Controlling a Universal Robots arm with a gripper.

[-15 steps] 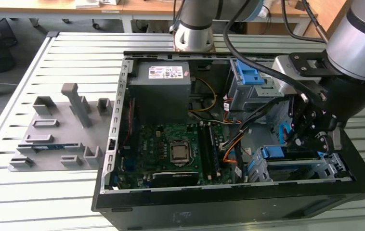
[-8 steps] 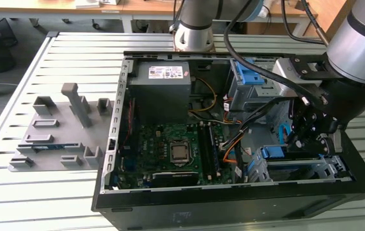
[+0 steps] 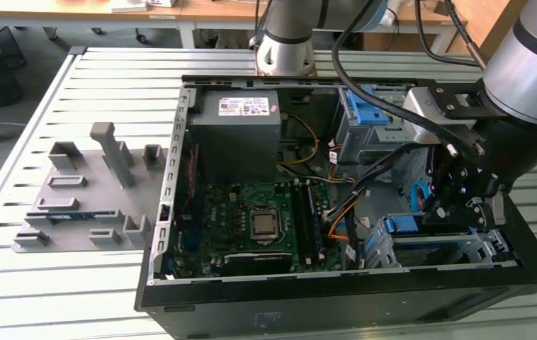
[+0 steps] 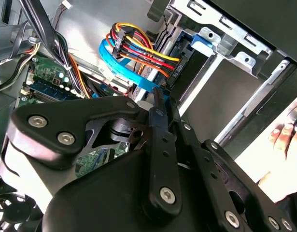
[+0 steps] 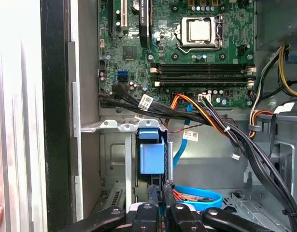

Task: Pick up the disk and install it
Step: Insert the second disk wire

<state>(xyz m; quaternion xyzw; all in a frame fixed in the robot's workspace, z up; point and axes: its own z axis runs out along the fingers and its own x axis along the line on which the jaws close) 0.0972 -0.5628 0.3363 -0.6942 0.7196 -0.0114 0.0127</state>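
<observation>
The disk sits edge-on in the metal drive cage [image 5: 114, 126] of the open computer case; its blue carrier [image 5: 151, 153] faces me and its metal body is mostly hidden. In the exterior view the blue carrier [image 3: 402, 225] lies at the case's lower right corner, under the arm's wrist. My gripper [image 5: 160, 189] hangs right at the carrier's near end with its fingertips [image 4: 158, 96] not fully shut, most likely closed on that end. In the second wrist view the gripper [image 4: 160, 94] points at the carrier [image 4: 187, 46], beside the plugged cable connectors.
A thick bundle of black, orange and blue cables [image 5: 206, 121] crosses just beyond the cage. The motherboard [image 3: 259, 219] and the grey power supply [image 3: 240, 131] fill the case's left half. A grey fixture plate [image 3: 79, 205] lies at the exterior view's left. A person's hand [image 4: 283, 135] rests outside the case.
</observation>
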